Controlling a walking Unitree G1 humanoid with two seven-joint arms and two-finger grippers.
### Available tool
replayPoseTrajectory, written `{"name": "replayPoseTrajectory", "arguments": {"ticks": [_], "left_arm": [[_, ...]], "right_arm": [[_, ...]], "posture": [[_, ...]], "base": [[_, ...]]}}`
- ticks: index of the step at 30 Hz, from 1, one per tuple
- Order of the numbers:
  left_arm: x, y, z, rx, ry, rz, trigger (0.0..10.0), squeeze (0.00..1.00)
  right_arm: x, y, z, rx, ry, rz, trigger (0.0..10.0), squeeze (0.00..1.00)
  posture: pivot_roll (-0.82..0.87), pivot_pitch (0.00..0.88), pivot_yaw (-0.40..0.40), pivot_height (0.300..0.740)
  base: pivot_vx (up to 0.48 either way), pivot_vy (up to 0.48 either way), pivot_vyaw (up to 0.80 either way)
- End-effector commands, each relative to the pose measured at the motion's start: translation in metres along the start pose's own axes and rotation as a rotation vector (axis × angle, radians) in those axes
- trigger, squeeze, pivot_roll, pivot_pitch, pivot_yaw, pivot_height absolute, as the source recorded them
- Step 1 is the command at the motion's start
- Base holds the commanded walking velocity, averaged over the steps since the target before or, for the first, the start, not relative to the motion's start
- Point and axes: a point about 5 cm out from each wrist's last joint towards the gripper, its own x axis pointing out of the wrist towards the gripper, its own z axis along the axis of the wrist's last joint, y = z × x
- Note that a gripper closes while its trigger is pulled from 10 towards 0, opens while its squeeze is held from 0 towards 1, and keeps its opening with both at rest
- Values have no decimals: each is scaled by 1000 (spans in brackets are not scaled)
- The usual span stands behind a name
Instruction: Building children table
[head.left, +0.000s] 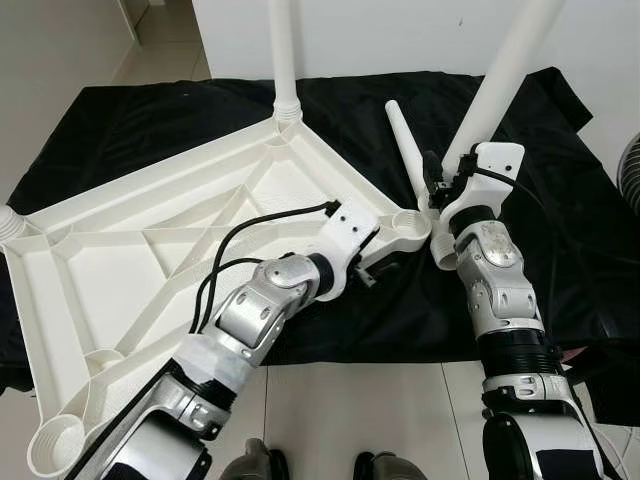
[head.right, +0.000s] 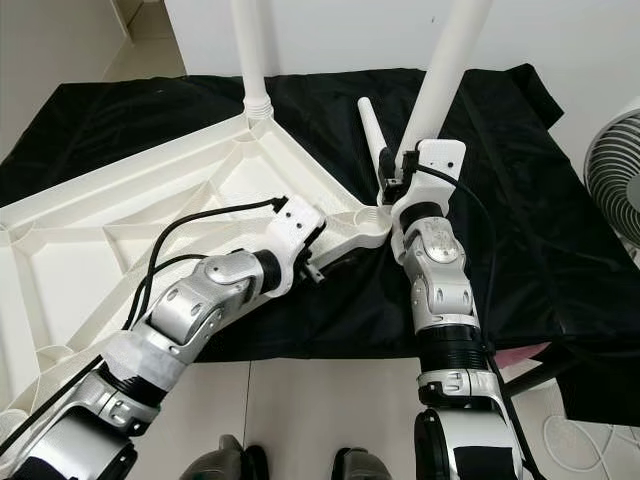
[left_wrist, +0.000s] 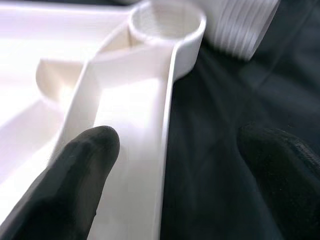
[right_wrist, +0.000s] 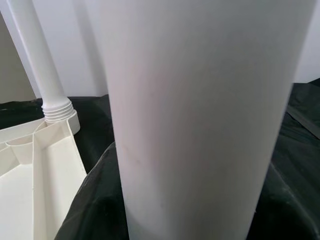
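White plastic everywhere, set off against the black cloth (head.left: 560, 250) that covers the work table, presumably so the parts do not scuff or slide. The children's tabletop (head.left: 150, 260) lies upside down, ribs and sockets facing up, which is just how it has to sit for legs to go in from above. One fitted leg (head.left: 284, 60) already stands upright in the far corner socket, well beyond both pincers. Now the action: the right gripper (head.left: 440, 185) holds a second table leg (head.left: 500, 80) low on its shaft, tilted away to the right, its ribbed threaded end just beside the near-corner socket (left_wrist: 167, 22) and not yet over it. I cannot tell how its fingers are set, since the shaft blocks them from the wrist camera and the head views hide them behind the bracket. The left gripper (left_wrist: 170, 160) sits just short of that same socket, fingers (left_wrist: 75, 175) spread wide and straddling the tabletop's rim, one over the white rib channel, the other over the cloth; nothing is pinched yet. That placement looks meant to steady the corner while the leg is stood up and screwed in. A third, loose leg (head.left: 408, 150) lies on the cloth just past the right gripper, waiting its turn.
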Motion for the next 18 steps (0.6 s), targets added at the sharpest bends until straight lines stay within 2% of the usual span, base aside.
{"name": "replayPoseTrajectory", "arguments": {"ticks": [1, 4, 6, 11, 13, 15, 16, 18], "left_arm": [[1, -6, -8, -3, 40, -126, 10000, 0], [2, -3, -13, -6, 62, -88, 10000, 0], [6, 5, -19, -31, 100, -9, 10000, 0], [7, 6, -21, -37, 114, 10, 10000, 0], [5, 3, -20, -32, 111, -34, 10000, 0], [-7, -9, -21, -4, 116, -190, 10000, 0], [-7, -9, -21, -4, 116, -190, 10000, 0], [-22, -20, -28, 54, 157, -343, 10000, 0]], "right_arm": [[2, 2, 4, -6, -22, 10, 10000, 0], [2, 1, 4, -7, -22, 7, 10000, 0], [2, 1, 4, -8, -21, 4, 10000, 0], [2, 1, 4, -8, -20, 4, 10000, 0], [2, 1, 4, -10, -20, 4, 10000, 0], [2, 0, 4, -14, -20, 4, 10000, 0], [2, 0, 4, -14, -20, 4, 10000, 0], [2, 0, 5, -16, -21, 4, 10000, 0]], "posture": [[-106, 114, 63, 740], [-106, 114, 63, 740], [-112, 116, 68, 740], [-112, 116, 68, 740], [-112, 116, 68, 740], [-112, 116, 68, 740], [-112, 116, 68, 740], [-114, 116, 68, 740]], "base": [[0, 0, 0], [0, 0, 0], [0, 0, 0], [0, 0, 0], [0, 0, 0], [0, 0, 0], [0, 0, 0], [0, 0, 0]]}}
